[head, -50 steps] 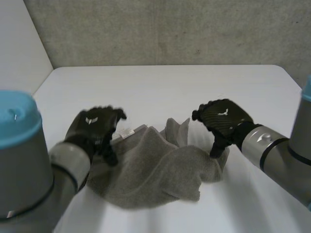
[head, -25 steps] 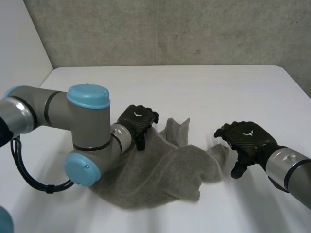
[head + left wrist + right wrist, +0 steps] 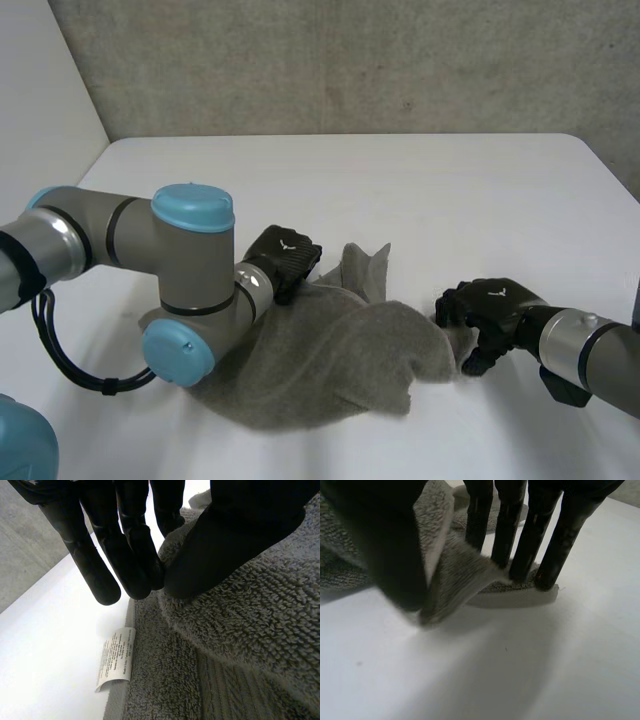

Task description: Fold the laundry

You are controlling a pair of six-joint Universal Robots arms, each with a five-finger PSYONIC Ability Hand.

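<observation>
A crumpled grey towel [image 3: 330, 350] lies on the white table [image 3: 420, 190], in front of the middle. My left hand [image 3: 283, 258] sits on the towel's far left edge. In the left wrist view its fingers [image 3: 127, 550] and thumb meet on a raised fold of the towel [image 3: 250, 645], close to a white care label [image 3: 115, 657]. My right hand [image 3: 490, 310] is at the towel's right corner with curled fingers. In the right wrist view the corner of the towel [image 3: 465, 575] is bunched between the thumb [image 3: 390, 545] and the fingers [image 3: 520, 540].
My left arm [image 3: 190, 290] bends low over the table and covers the towel's left part. The table's far edge meets a grey wall [image 3: 350, 60]. A bare white tabletop stretches behind and to the right of the towel.
My left hand has dropped onto the towel's far left edge and closed on a fold. My right hand has moved down to the right corner and curled its fingers round it.
</observation>
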